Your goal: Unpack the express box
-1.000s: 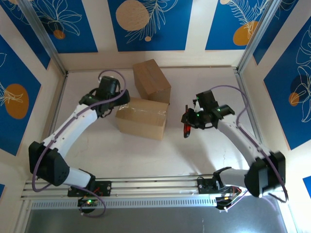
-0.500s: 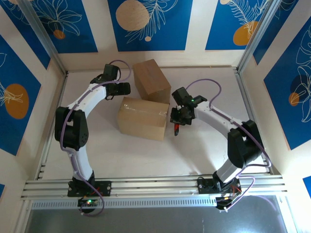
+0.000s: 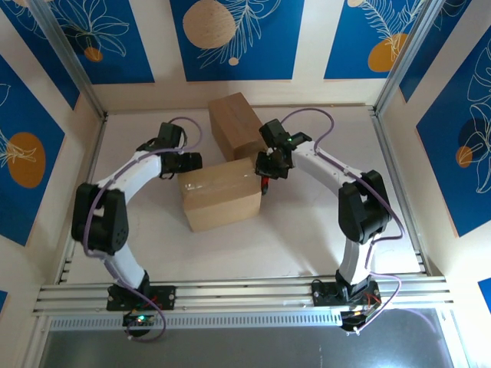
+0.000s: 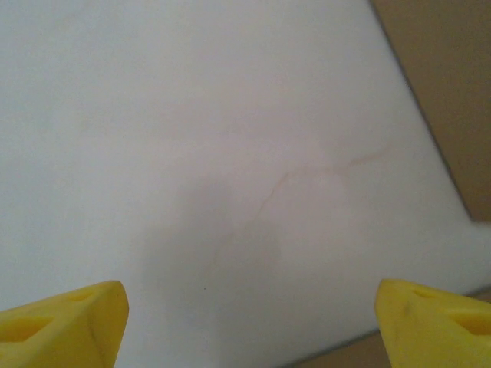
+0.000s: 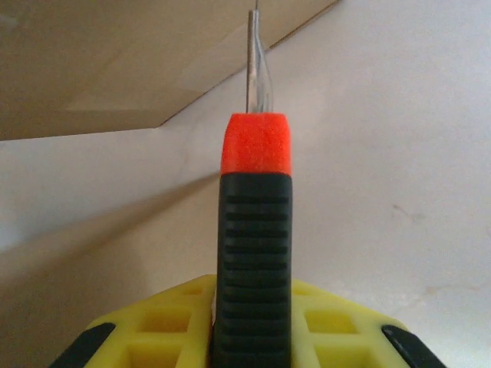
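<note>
The express box (image 3: 222, 192), of plain brown cardboard and closed, was placed at the middle of the table (image 3: 307, 230), with a second box (image 3: 236, 126) just behind. The left gripper (image 3: 192, 162) was held wide open beside its left end. A black-and-orange cutter (image 5: 255, 230) was clamped by the right gripper (image 3: 265, 170) near its right corner.

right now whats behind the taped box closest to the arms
A second, plain cardboard box sits right behind the taped box. The right gripper and its cutter cover part of where the two boxes meet, so whether they touch cannot be seen.
</note>
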Motion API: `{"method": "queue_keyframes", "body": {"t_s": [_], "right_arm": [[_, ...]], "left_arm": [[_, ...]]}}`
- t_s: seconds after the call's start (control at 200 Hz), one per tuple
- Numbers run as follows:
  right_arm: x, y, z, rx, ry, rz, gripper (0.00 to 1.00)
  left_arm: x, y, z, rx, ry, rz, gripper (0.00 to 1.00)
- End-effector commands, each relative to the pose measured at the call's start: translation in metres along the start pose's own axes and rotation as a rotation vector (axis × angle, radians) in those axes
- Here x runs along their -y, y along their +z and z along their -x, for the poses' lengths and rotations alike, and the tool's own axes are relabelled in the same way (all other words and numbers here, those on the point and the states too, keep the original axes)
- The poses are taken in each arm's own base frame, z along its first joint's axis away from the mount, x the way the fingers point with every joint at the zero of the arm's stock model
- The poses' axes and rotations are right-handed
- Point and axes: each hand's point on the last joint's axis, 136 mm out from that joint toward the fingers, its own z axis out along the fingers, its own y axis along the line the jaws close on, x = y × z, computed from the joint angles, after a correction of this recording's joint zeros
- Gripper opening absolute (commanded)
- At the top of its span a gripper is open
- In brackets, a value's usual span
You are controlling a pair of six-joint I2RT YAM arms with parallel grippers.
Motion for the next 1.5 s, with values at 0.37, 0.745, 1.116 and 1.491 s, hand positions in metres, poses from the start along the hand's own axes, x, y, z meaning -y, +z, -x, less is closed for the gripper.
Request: {"method": "queue_keyframes", "body": {"t_s": [0.37,0.745,1.116,1.491], "right_arm": [[0.059,-0.028,-0.009,0.051,0.065,-0.113,0.00],[0.070,-0.062,-0.121,0.016,-0.035,-0.239,0.00],[-0.046,-0.029,-0.102,-0.008,-0.264,-0.109,0.00],[-0.137,0.006,-0.078,-0.059,-0.474,0.025,0.00]], "left_arm": [[-0.015,-0.075,-0.107,-0.049,-0.198,-0.054,0.84],[-0.004,-0.080,-0.129,-0.081,-0.178,-0.065,0.84],[-0.003,-0.099,-0.177,-0.123,-0.199,-0.060,0.85],[0.008,-0.095,-0.202,-0.154,-0.263,-0.119,0.85]]}}
